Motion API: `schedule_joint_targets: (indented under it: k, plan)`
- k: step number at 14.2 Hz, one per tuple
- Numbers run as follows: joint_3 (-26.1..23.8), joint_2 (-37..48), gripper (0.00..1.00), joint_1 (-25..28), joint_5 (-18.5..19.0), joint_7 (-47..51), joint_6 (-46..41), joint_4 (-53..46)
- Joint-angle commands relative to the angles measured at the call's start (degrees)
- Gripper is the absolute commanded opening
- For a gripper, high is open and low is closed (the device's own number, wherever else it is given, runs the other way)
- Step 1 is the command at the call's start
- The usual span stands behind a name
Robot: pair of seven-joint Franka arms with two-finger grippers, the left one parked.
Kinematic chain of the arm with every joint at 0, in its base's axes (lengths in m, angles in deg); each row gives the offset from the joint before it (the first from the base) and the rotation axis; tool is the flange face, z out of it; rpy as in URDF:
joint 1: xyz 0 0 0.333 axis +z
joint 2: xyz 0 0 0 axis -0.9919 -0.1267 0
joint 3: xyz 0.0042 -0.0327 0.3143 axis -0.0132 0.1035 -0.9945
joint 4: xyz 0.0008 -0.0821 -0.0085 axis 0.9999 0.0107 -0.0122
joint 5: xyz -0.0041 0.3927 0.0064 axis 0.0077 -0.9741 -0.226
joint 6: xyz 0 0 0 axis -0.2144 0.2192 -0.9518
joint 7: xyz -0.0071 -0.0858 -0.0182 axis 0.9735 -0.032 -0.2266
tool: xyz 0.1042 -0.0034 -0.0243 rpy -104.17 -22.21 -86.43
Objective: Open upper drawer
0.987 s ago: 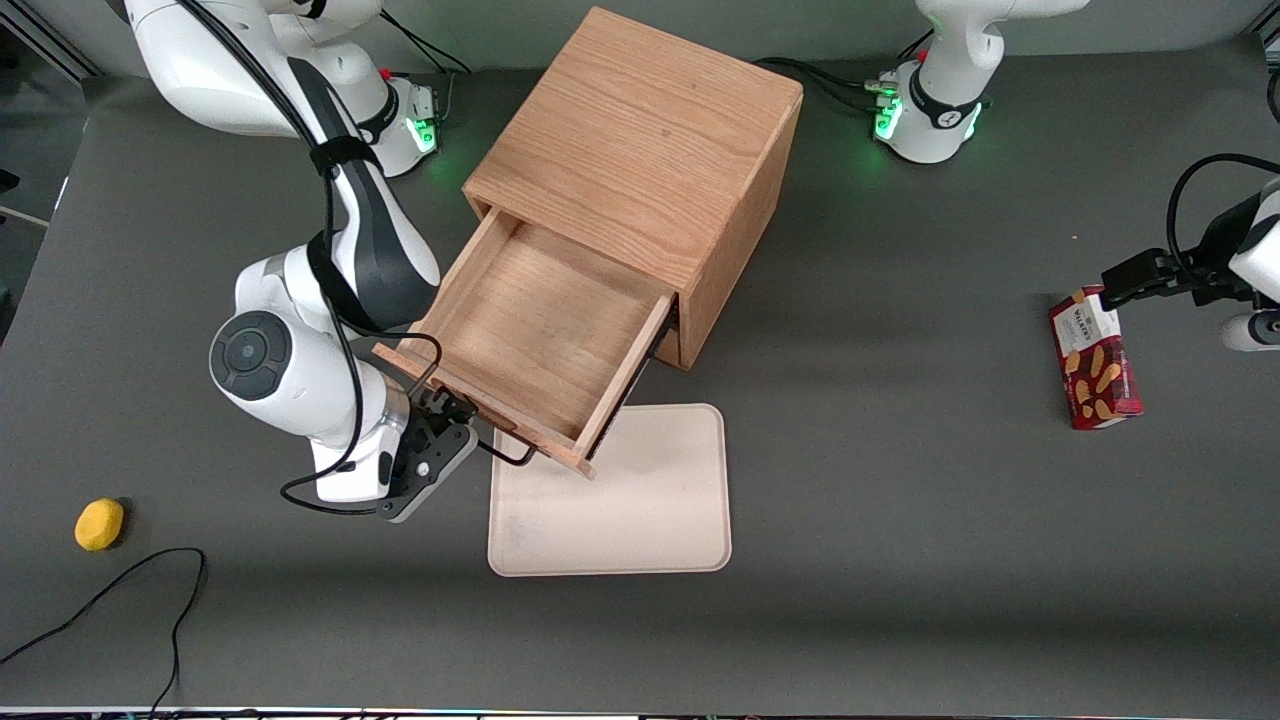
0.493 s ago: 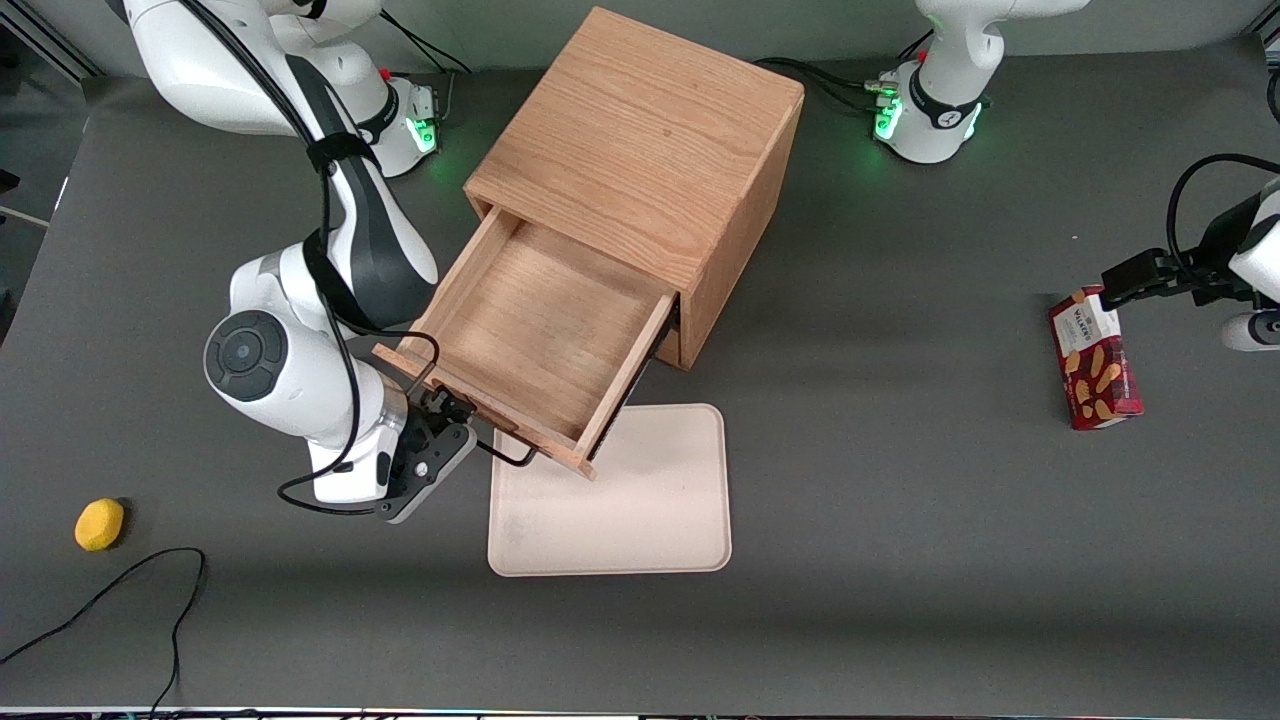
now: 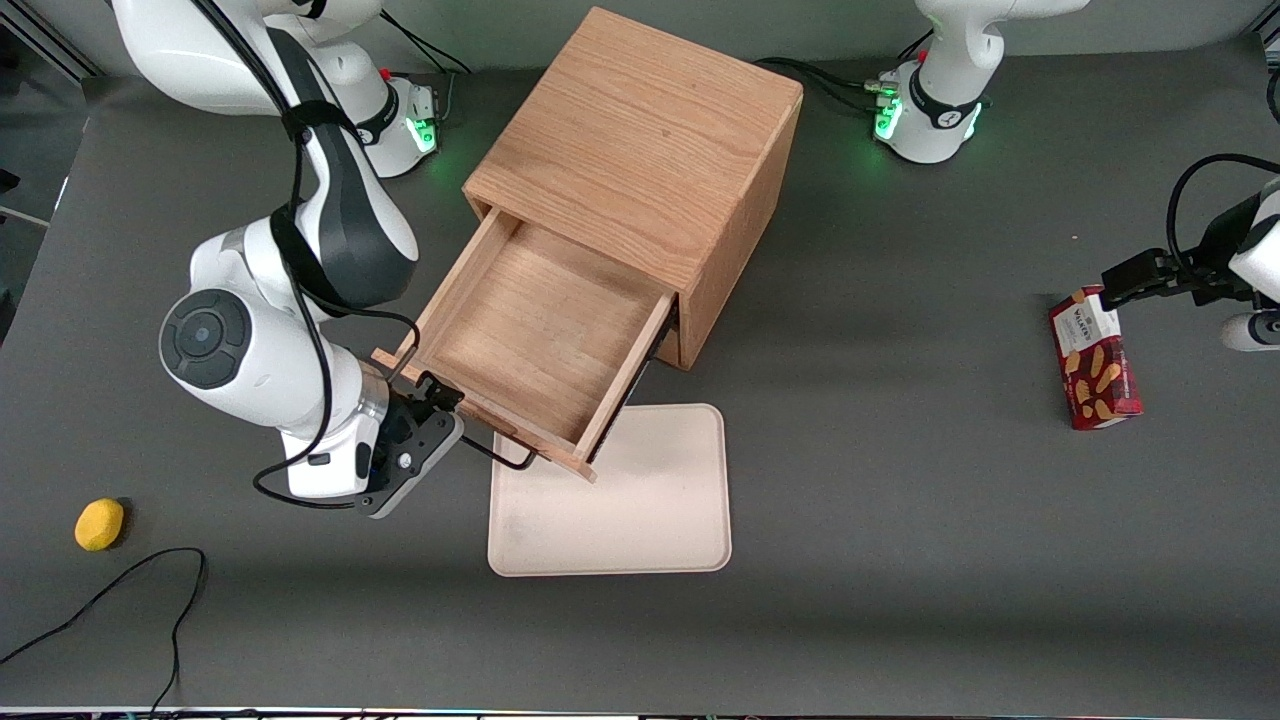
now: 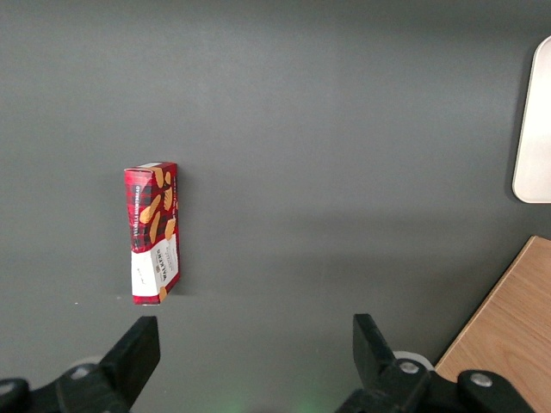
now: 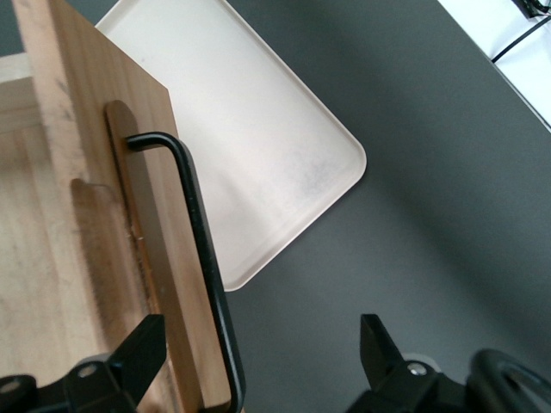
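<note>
1. Oak-toned upper drawer (image 3: pixel 535 345) pulled well out of the cube cabinet (image 3: pixel 640 150), floor bare, front panel overhanging the edge of the cream tray (image 3: pixel 620 500) that lies flat on the dark grey table (image 3: pixel 900 560).
2. Thin black wire handle (image 3: pixel 500 455) on that front panel, nearer the front camera than the drawer's floor; seen up close from the right wrist (image 5: pixel 202 284) as a bent black rod fixed to the wooden face.
3. Right arm's gripper (image 3: pixel 425 420) just beside the drawer front, at the handle's end toward the working arm's side.
4. Fingers (image 5: pixel 142 348) spread wide apart in the right wrist view, with the handle passing between them near one finger; nothing gripped.
5. Cannot tell whether that finger touches the rod.
6. Yellow, lemon-like object (image 3: pixel 99 524) well apart from the cabinet, toward the working arm's end of the table, with a loose black cable (image 3: pixel 110 600) nearer the front camera than it.
7. Red biscuit box (image 3: pixel 1095 357) lying flat toward the parked arm's end of the table, also visible from the left wrist (image 4: pixel 153 234).
</note>
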Motion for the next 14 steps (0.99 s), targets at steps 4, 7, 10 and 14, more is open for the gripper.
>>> schedule_joint_targets:
  k: [4, 7, 10, 14]
  plan:
    - [0.96, 6.09, 1.0, -0.52, 1.36, 1.79, -4.35, -1.95]
    - [1.23, 9.7, 1.0, -0.52, 2.94, 2.15, -4.53, -1.42]
    - [1.23, 12.86, 1.0, -0.87, 5.05, 2.15, -6.1, -1.33]
    - [1.32, 18.92, 1.0, -3.85, 5.14, 2.24, -7.6, 1.73]
